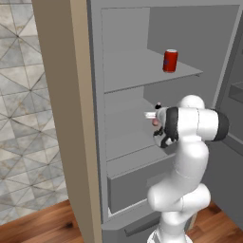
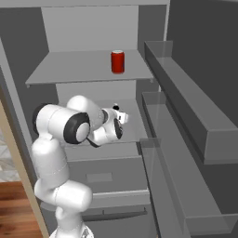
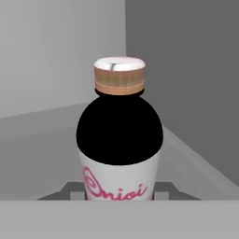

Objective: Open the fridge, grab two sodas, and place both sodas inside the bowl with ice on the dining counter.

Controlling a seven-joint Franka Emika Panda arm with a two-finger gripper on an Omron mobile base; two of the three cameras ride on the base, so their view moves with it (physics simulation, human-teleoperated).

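The gripper (image 3: 119,192) is clamped on the bottle (image 3: 119,140), its 2 dark fingers (image 3: 72,190) flanking the white, pink-scripted base below a round black shoulder and ribbed copper cap. It sits on the fridge's (image 1: 128,137) flat matte-grey middle shelf. The red cylindrical can (image 1: 170,60) stands on the shelf above.

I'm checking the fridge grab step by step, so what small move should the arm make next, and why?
Probably lift slightly and draw the bottle straight back out of the fridge. In the hand view the end effector looks closed around the bottle's lower body, so the grasp seems made. The red can stands on the shelf above, so a small lift should keep clear of that shelf.
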